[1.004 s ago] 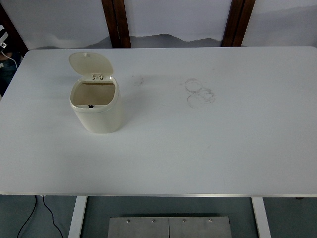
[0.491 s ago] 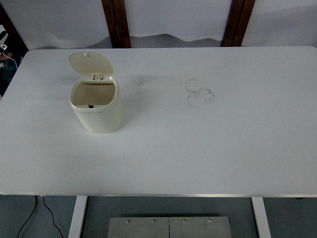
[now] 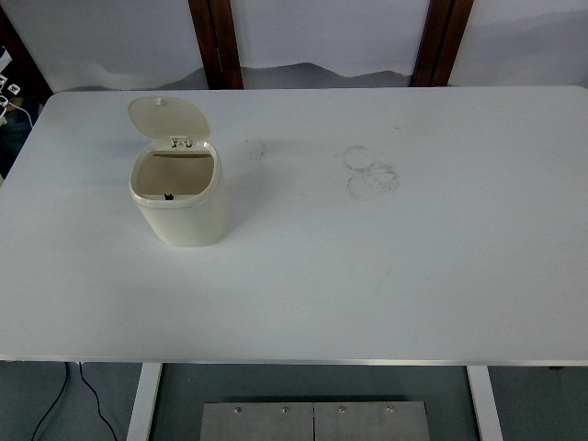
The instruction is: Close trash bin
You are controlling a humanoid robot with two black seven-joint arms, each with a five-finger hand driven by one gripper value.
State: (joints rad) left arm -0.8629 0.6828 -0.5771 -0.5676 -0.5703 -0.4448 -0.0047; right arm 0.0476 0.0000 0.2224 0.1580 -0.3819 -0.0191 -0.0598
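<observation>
On the bench's (image 3: 386,276) left half, cream trash bin (image 3: 181,207) is standing with lid (image 3: 168,118) hinged open, awaiting press-down; neither hand showing, state untellable.

Trash bin (image 3: 181,197) stands upright on the tabletop (image 3: 367,276), left of centre and nearer the far edge than the near one. Its lid (image 3: 168,118) is hinged at the bin's far rim and stands tipped back behind the opening. Ring marks (image 3: 371,171) lie on the tabletop well right of the bin.
</observation>
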